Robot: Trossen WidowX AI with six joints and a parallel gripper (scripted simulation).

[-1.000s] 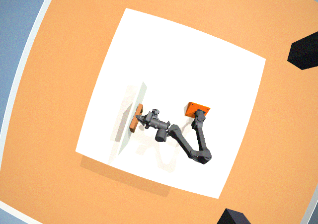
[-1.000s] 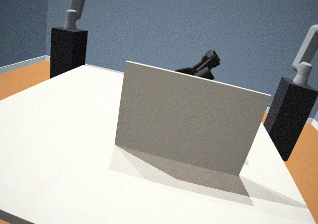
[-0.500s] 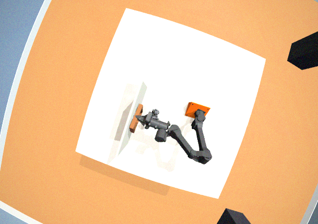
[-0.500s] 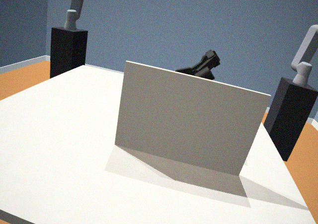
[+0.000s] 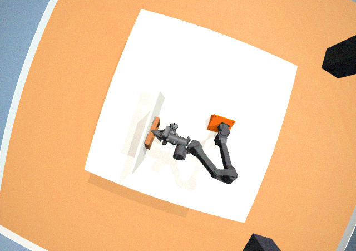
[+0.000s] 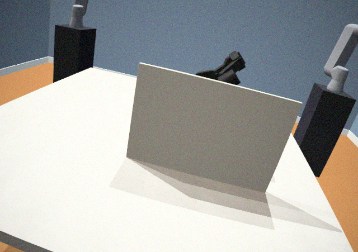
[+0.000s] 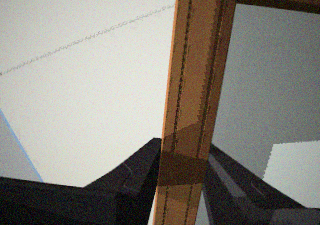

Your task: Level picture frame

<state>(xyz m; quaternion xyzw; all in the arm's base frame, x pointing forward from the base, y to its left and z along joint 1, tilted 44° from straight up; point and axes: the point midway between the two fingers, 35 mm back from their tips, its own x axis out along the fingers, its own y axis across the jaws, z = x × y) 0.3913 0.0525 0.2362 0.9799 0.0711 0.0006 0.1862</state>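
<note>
The brown wooden picture frame is against the upright pale wall panel. My gripper is shut on one bar of the frame, with one dark finger on each side of it in the wrist view. The bar leans slightly in that view, and a corner of the frame shows at the top right. The screw and the notched strip are hidden, and I cannot tell whether the frame is level. In the exterior view the panel hides the frame and gripper.
My arm reaches from its orange base plate to the panel, on the white table. Black pedestals bearing grey arms stand beyond the table's edges.
</note>
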